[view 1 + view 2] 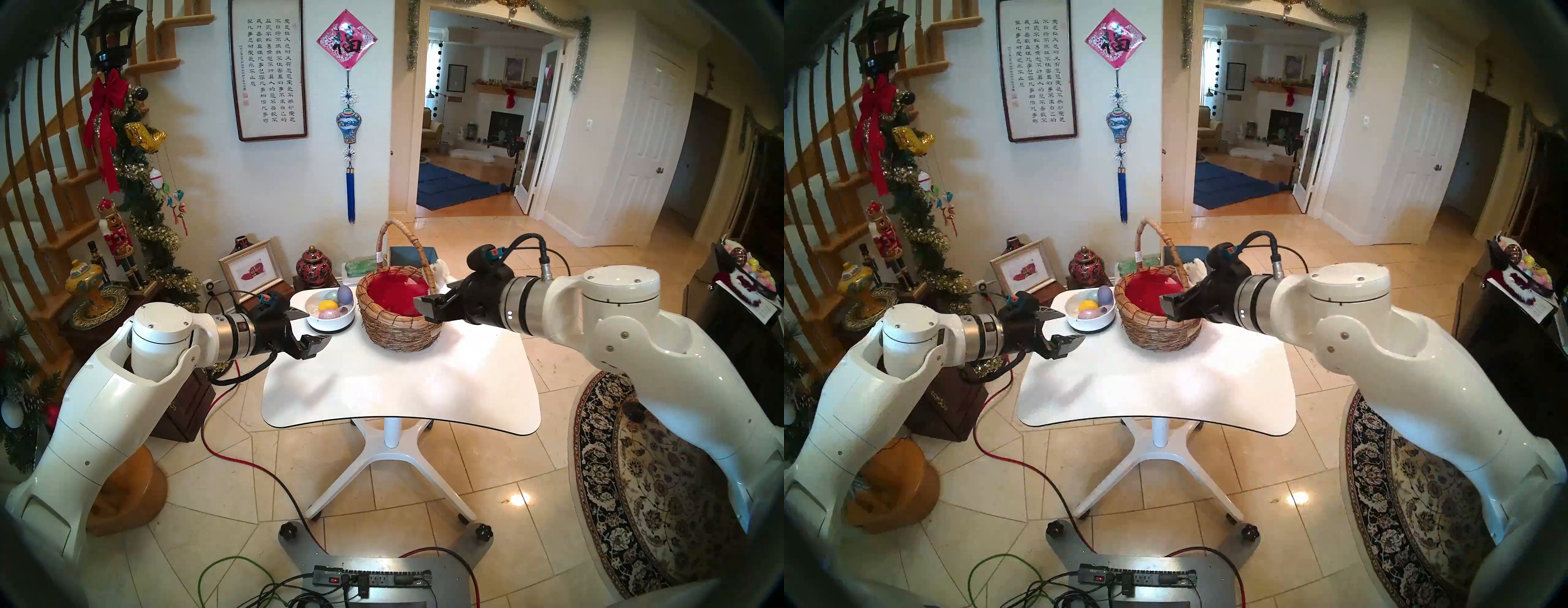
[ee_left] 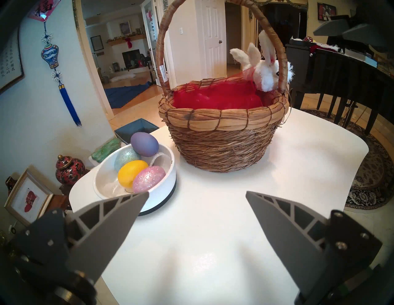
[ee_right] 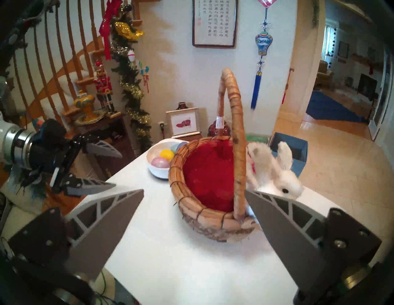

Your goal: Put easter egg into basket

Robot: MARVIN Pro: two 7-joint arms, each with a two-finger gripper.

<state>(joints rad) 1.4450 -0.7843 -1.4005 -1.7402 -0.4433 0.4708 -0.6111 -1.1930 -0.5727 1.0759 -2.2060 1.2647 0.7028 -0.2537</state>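
Note:
The wicker basket [image 1: 399, 327] [image 1: 1161, 335] [image 2: 221, 149] [image 3: 213, 225] stands at the back of the white table [image 1: 403, 382]. Only its red lining shows inside. A white plush bunny [image 2: 266, 72] [image 3: 283, 181] hangs on its right rim. Left of it, a white bowl [image 1: 329, 327] [image 2: 106, 183] holds several easter eggs: purple [image 2: 144, 144], yellow [image 2: 132, 175], pink glitter [image 2: 149, 178] and teal glitter [image 2: 125, 157]. My left gripper [image 1: 317, 327] [image 2: 197, 192] [image 3: 118, 170] is open and empty near the bowl's front left. My right gripper [image 1: 437, 297] [image 3: 194, 190] is open and empty at the basket's right rim.
A blue box [image 1: 407, 254] [image 2: 136, 130] and a green object [image 2: 106, 149] sit just behind the table. A dark side table with a red jar [image 1: 314, 265] and a framed picture [image 1: 252, 269] is at the left. A black piano [image 2: 341, 70] stands to the right. Cables [image 1: 237, 458] cross the floor.

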